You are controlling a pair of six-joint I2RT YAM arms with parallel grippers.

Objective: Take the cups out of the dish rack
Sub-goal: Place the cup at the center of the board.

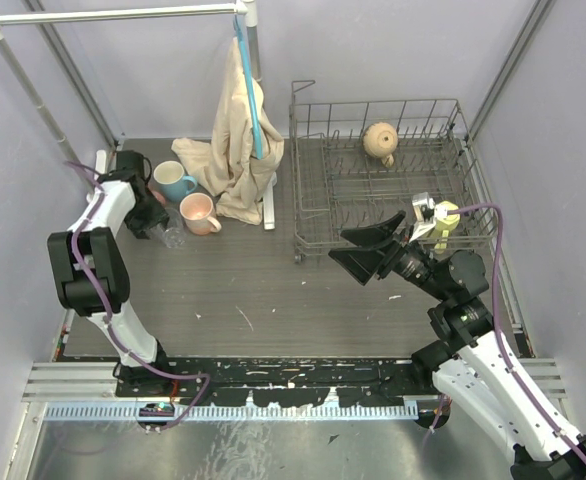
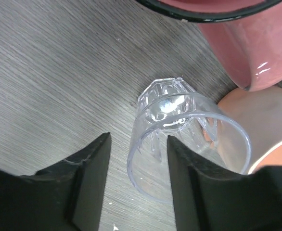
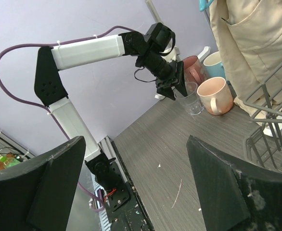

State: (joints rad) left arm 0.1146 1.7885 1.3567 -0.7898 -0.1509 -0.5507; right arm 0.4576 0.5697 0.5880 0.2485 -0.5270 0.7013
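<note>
A clear glass (image 2: 179,125) stands on the table at the far left (image 1: 171,236). My left gripper (image 2: 138,137) is open right over it, one finger outside the rim and the other over its mouth; the right wrist view shows this gripper (image 3: 174,89) above the glass (image 3: 193,100). Beside it stand a pink mug (image 2: 247,43), a salmon mug (image 1: 198,213) and a light blue mug (image 1: 173,180). The dish rack (image 1: 313,200) holds a tan teapot (image 1: 380,138) and a yellow-green mug (image 1: 443,222). My right gripper (image 1: 338,244) is open and empty by the rack's front left corner.
A beige cloth (image 1: 238,150) hangs from a stand between the mugs and the rack, and shows in the right wrist view (image 3: 247,38). Purple walls close in the sides. The rack's corner (image 3: 271,120) is just left of my right gripper (image 3: 136,139).
</note>
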